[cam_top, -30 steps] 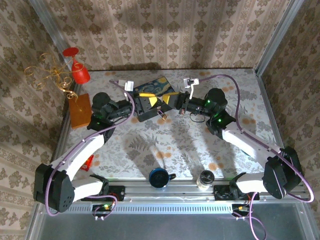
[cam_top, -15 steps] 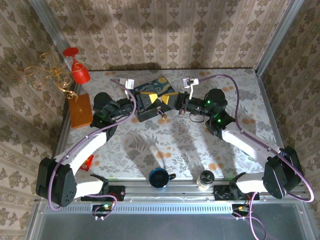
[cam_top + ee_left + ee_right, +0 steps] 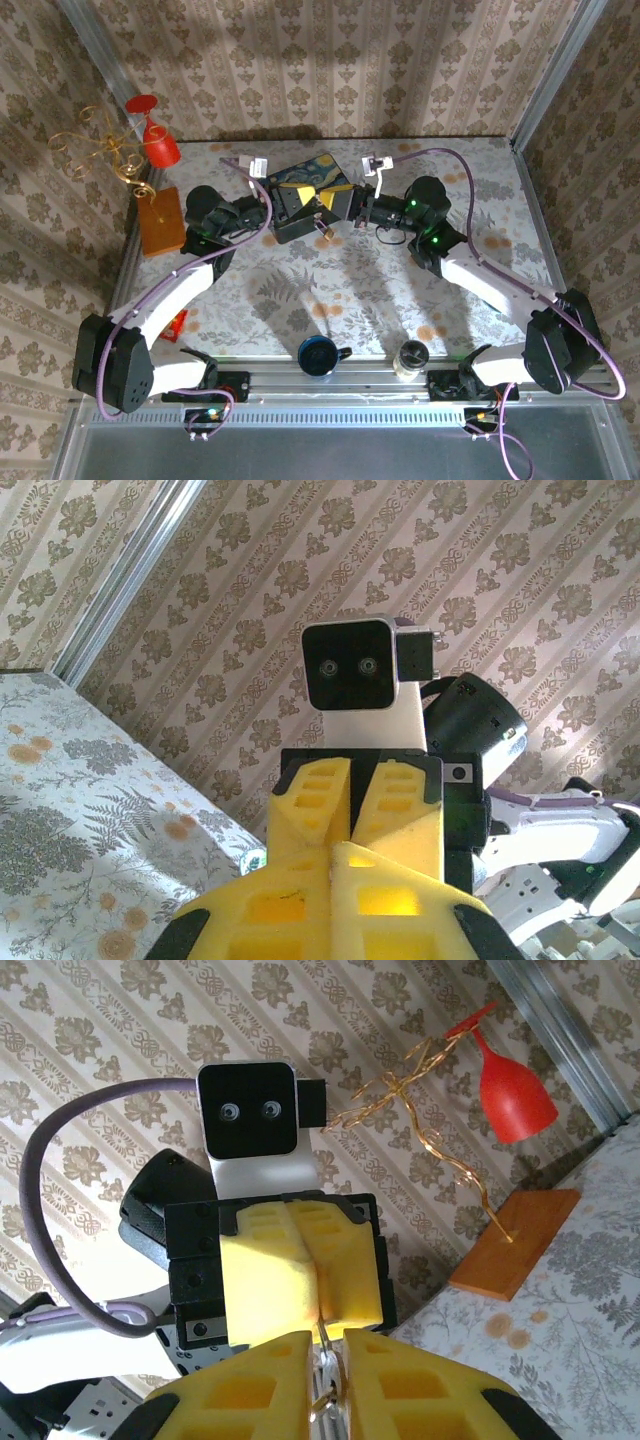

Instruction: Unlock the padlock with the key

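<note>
My two grippers meet tip to tip above the back of the table, the left gripper (image 3: 311,204) facing the right gripper (image 3: 339,200). In the right wrist view the left fingers (image 3: 265,1270) are pressed shut on a thin silvery key (image 3: 322,1332) that pokes out of their seam. It runs into the narrow gap of my right gripper (image 3: 328,1345), which is opening around the padlock (image 3: 322,1402), a small brassy piece with silvery loops, mostly hidden by the pads. A small metal bit (image 3: 325,232) dangles below the meeting point. The left gripper (image 3: 350,845) is shut in its own wrist view.
A painted tin (image 3: 305,176) lies just behind the grippers. A red wine glass (image 3: 155,140) and a gold wire stand on a wooden base (image 3: 160,222) are at the back left. A blue mug (image 3: 318,354) and a jar (image 3: 410,358) stand near the front edge.
The right gripper has edged a little left and begun to open. The left arm has barely shifted.
</note>
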`<state>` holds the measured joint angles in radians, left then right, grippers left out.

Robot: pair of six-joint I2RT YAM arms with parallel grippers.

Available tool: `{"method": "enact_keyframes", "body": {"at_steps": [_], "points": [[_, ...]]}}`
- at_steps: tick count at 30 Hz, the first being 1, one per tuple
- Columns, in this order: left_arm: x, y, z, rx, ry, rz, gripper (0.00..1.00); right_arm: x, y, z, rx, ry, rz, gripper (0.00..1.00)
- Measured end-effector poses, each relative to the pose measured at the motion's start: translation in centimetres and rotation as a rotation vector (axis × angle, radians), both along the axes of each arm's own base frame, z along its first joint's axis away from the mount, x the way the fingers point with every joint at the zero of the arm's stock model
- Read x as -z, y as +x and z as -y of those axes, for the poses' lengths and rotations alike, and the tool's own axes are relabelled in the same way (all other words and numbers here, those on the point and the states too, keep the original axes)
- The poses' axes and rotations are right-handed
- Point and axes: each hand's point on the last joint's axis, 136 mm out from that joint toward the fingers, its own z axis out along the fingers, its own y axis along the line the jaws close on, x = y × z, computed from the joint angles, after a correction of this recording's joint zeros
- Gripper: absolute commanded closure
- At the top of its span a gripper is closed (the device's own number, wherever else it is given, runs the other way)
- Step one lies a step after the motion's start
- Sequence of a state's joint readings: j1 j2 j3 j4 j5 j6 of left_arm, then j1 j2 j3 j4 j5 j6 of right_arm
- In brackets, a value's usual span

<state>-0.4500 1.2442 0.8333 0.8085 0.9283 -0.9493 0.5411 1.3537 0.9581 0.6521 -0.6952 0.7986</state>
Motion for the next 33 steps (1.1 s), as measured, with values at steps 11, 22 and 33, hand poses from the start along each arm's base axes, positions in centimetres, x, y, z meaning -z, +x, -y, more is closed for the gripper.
{"method": "enact_keyframes", "body": {"at_steps": [11, 22, 33], "points": [[0.11, -0.04, -0.03, 0.002, 0.003, -0.003, 1.0, 0.6, -0.4, -0.53, -0.016, -0.037, 0.0, 0.85], [-0.07, -0.11, -0.32, -0.007, 0.004, 0.006, 1.0, 0.51, -0.65, -0.19, 0.001, -0.056, 0.011, 0.88], [-0.08, 0.09, -0.48, -0.018, -0.001, 0.007, 1.0, 0.62, -0.7, -0.25, -0.001, -0.061, 0.015, 0.8]]}}
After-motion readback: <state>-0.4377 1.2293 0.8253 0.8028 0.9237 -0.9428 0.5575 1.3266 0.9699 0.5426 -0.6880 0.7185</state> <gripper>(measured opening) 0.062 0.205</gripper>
